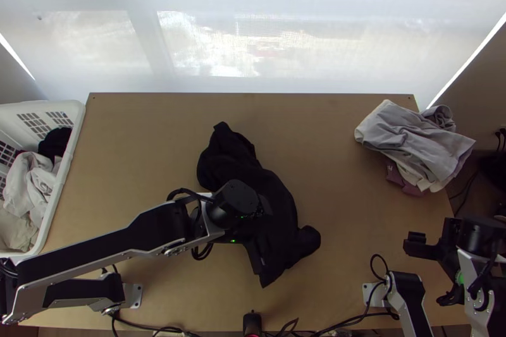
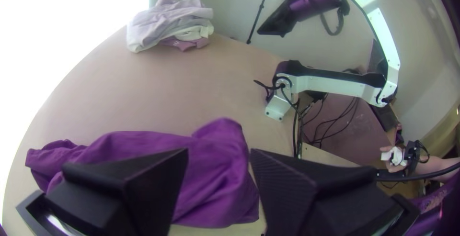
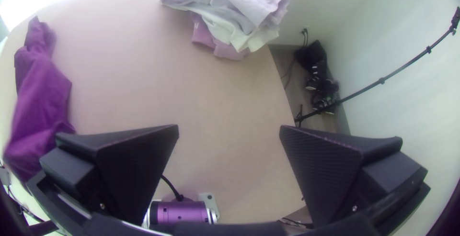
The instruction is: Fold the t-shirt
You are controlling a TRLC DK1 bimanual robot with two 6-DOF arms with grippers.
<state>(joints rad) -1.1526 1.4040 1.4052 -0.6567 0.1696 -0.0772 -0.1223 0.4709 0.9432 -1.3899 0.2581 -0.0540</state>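
Trouble is waiting in the creases of the t-shirt (image 1: 278, 188), which is lying in a long, bunched strip near the middle of the surface (image 1: 341, 147). My left gripper (image 2: 219, 154) is hanging over it, its jaws standing apart and grasping nothing; my right gripper (image 3: 229, 127) is waiting well away from it, jaws parted wide and empty. With sleeves and hem hard to pick out, I am risking a pinch through several layers at once, which would be lifting the whole bunch instead of opening it. Were I pulling with the left alone, nothing would be anchoring the other side, and the t-shirt would be twisting or sliding. From the top view I am seeing its whole sprawl, partly covered by my left arm (image 1: 126, 236), and the basket (image 1: 74, 141) at the side. The left wrist view is giving me the fabric between my jaws; the right wrist view is showing shoes (image 3: 326, 95) beyond the surface.
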